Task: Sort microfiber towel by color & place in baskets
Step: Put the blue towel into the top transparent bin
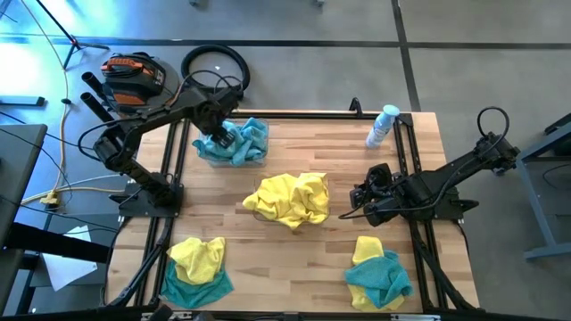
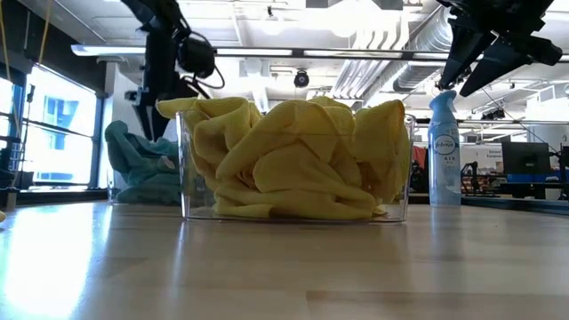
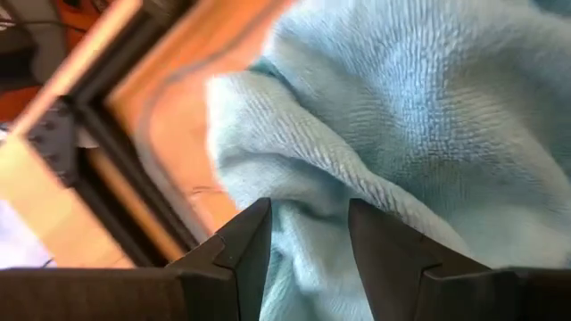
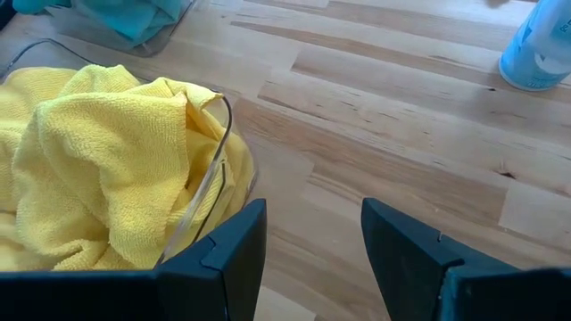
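left gripper (image 1: 217,134): over the far basket (image 1: 234,157) of teal towels (image 1: 241,141); jaws parted, blue pile just beyond the tips in the wrist view; nothing pinched that I can see; looks like a drop into that bin, so released

right gripper (image 1: 364,198): just beside the yellow basket (image 2: 187,169), on its spray-bottle side; jaws spread, empty, bare worktop (image 4: 401,134) between them; waiting or lining up, can't say which

yellow towels (image 1: 290,198): heaped in the clear basket mid-worktop, spilling over the rim; landmark for the rest

teal basket: beyond the yellow basket, toward the far-left corner; teal only, so colours kept apart as the task wants

mixed heap one (image 1: 196,267): nearer than the yellow basket, left side; yellow lying on teal, unsorted

mixed heap two (image 1: 376,272): nearer than the yellow basket, right side; teal on yellow, unsorted

spray bottle (image 1: 382,126): beyond the yellow basket, right side, upright; not part of the sort

progress: roughly midway by my read; two heaps left
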Controlling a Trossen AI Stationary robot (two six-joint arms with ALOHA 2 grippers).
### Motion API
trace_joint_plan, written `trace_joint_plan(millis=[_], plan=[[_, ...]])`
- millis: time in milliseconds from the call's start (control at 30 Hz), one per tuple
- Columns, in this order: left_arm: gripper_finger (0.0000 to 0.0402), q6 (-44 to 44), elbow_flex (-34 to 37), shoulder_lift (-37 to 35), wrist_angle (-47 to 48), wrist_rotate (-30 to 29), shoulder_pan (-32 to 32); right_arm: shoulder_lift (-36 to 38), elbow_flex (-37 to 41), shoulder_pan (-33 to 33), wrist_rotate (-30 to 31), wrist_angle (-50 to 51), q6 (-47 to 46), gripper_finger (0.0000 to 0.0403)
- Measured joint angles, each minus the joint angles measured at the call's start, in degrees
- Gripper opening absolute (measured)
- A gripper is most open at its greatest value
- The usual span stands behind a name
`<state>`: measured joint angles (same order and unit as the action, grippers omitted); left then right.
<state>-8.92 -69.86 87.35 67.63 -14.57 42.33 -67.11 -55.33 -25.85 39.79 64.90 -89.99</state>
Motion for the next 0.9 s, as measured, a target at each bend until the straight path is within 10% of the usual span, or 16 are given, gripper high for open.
trace_joint_plan(millis=[333, 900], plan=[[0.0140, -1.9, -4.6, -0.1, 0.1, -0.5, 0.0, 0.0, 0.0, 0.0, 2.0, 0.0, 0.0, 0.0181], [0.0140, -3.0, 14.6, 2.3, -21.0, 6.3, 2.3, 0.0, 0.0, 0.6, 2.2, -0.5, -0.2, 0.0181]])
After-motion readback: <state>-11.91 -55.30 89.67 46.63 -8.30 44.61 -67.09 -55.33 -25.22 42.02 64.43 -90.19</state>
